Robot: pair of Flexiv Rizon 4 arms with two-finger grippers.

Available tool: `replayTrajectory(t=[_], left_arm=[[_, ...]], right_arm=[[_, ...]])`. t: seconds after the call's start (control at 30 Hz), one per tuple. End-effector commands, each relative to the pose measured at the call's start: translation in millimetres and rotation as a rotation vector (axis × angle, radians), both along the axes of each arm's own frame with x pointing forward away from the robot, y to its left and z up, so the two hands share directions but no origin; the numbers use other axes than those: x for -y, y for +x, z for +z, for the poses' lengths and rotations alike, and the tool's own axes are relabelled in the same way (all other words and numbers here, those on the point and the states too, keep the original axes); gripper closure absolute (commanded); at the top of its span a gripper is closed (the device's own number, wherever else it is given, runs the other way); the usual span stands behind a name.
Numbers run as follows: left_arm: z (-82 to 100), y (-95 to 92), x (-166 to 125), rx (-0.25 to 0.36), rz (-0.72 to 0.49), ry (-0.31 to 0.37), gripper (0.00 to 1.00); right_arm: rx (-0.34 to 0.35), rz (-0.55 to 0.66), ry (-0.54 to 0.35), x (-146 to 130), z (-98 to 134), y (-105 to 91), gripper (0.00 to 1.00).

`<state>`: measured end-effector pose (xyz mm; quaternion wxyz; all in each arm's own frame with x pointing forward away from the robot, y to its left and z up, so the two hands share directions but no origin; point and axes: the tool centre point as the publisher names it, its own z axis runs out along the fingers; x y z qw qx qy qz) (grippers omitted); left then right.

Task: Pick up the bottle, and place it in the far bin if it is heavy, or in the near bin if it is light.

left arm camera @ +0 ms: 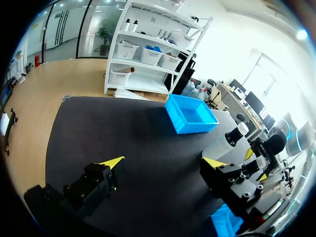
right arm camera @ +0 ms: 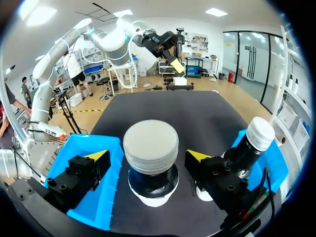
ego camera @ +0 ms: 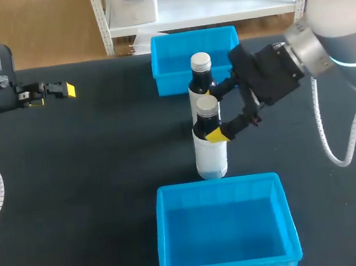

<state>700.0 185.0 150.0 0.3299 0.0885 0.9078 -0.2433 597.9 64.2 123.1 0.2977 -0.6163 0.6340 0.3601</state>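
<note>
Two white bottles with dark necks and pale caps stand upright between the bins. The nearer bottle has its cap between the yellow-tipped fingers of my right gripper. That gripper is open, with a gap on each side of the cap. The farther bottle stands just outside one finger, a little in front of the far blue bin. The near blue bin holds nothing. My left gripper hangs open and empty over the table's far left.
The black table stretches bare to the left of the bottles and bins. In the right wrist view, the near bin's rim lies under one finger and the far bin's rim behind the other bottle.
</note>
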Motion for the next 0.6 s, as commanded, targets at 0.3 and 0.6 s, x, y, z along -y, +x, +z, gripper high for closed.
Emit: replayTrajectory(t=[0.3, 0.6], left_arm=[[0.0, 0.0, 0.0, 0.000, 0.000, 0.000, 0.00], [0.0, 0.0, 0.0, 0.000, 0.000, 0.000, 0.00]], right_arm=[[-0.010, -0.006, -0.005, -2.9, -2.2, 0.1, 0.00], [-0.014, -0.010, -0.002, -3.2, -3.7, 0.5, 0.51]])
